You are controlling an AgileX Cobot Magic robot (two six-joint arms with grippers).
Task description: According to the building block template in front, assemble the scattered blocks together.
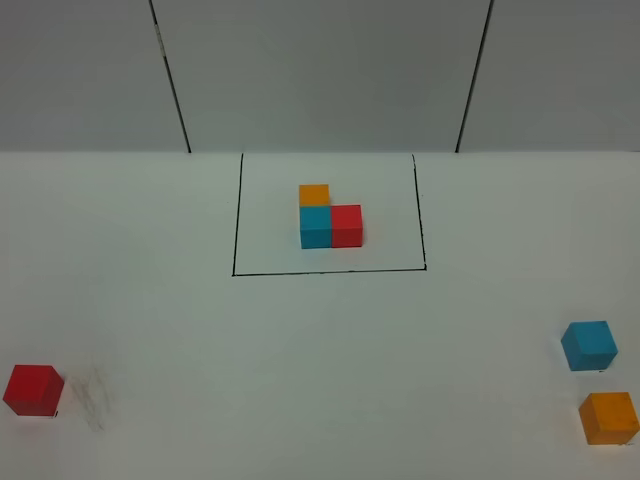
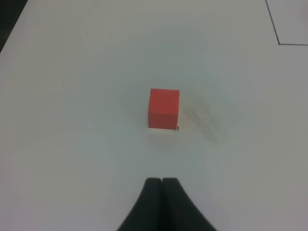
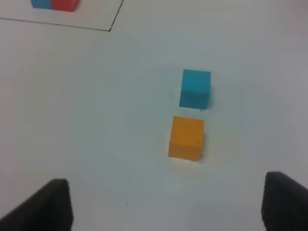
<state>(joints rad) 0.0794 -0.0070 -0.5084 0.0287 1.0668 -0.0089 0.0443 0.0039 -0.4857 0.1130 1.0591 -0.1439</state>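
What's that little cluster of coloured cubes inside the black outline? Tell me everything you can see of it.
The building block template is three small, plain, matte cubes joined in a flat L: orange behind, blue at the corner, red on blue's right. It sits on the white table, inside the thin black rectangle line without touching it. Nothing else touches it.

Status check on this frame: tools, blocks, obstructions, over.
Left tool shut and empty, red block ahead. Right tool open, empty, facing blue block and orange block. All three apart, none assembled. No obstruction seen.
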